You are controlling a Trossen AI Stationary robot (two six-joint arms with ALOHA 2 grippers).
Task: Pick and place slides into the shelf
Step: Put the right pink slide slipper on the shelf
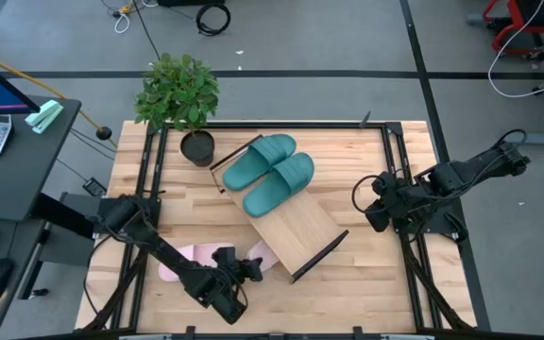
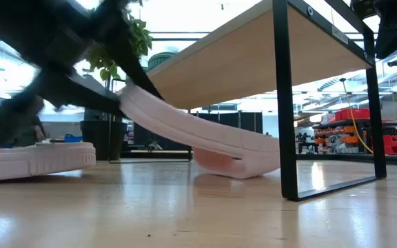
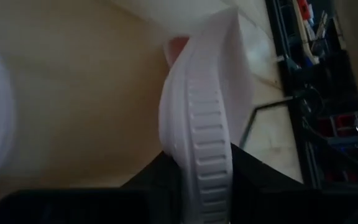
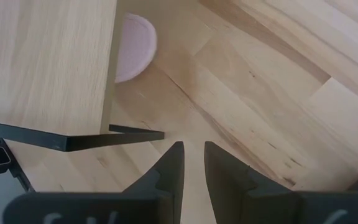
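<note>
- Pink foam sandal (image 3: 207,124) is held on its edge between the fingers of the left gripper (image 1: 237,277), at the table's front edge beside the near end of the shelf (image 1: 300,227).
- In the low view this sandal (image 2: 205,138) is lifted at the gripped end, and its other end reaches under the shelf (image 2: 253,62) and rests on the table (image 2: 198,213).
- Second pink sandal (image 1: 182,257) lies flat on the table (image 1: 366,170), on the left side of the shelf and just behind the left gripper.
- 2 green sandals (image 1: 270,172) lie side by side on the far end of the shelf, next to a potted plant (image 1: 179,94).
- Shelf stands slanted in the middle of the table, and its near half is bare wood.
- Right gripper (image 1: 378,203) hangs to the right of the shelf, well apart from all sandals.
- In the right wrist view its fingers (image 4: 169,171) stand narrow with a small gap and hold nothing.
</note>
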